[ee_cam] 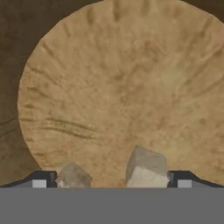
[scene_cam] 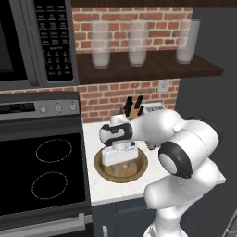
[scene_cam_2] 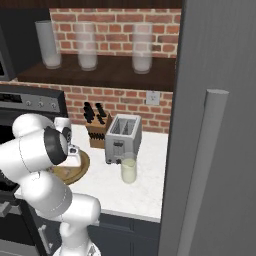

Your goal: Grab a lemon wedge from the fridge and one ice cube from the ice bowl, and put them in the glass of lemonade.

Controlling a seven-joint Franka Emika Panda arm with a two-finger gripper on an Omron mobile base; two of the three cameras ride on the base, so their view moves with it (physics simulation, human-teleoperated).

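Note:
The wooden ice bowl (scene_cam: 98, 164) sits on the white counter beside the stove, and my gripper (scene_cam: 121, 168) reaches straight down into it. In the hand view the jaws stand open, and low in the frame two whitish ice cubes lie on the bowl floor (ee_cam: 118, 87) between the tips. The larger ice cube (ee_cam: 146, 168) is near the right tip and the smaller one (ee_cam: 73, 176) near the left tip; nothing is gripped. The glass of lemonade (scene_cam_2: 129, 171) stands in front of the toaster. The grey fridge (scene_cam_2: 220, 75) is shut, so the lemon wedge is hidden.
A toaster (scene_cam_2: 123, 132) and a knife block (scene_cam_2: 96, 131) stand at the back of the counter by the brick wall. The stove (scene_cam: 44, 171) lies left of the bowl, with a microwave (scene_cam: 32, 41) above. Three frosted glasses (scene_cam: 100, 46) line the shelf.

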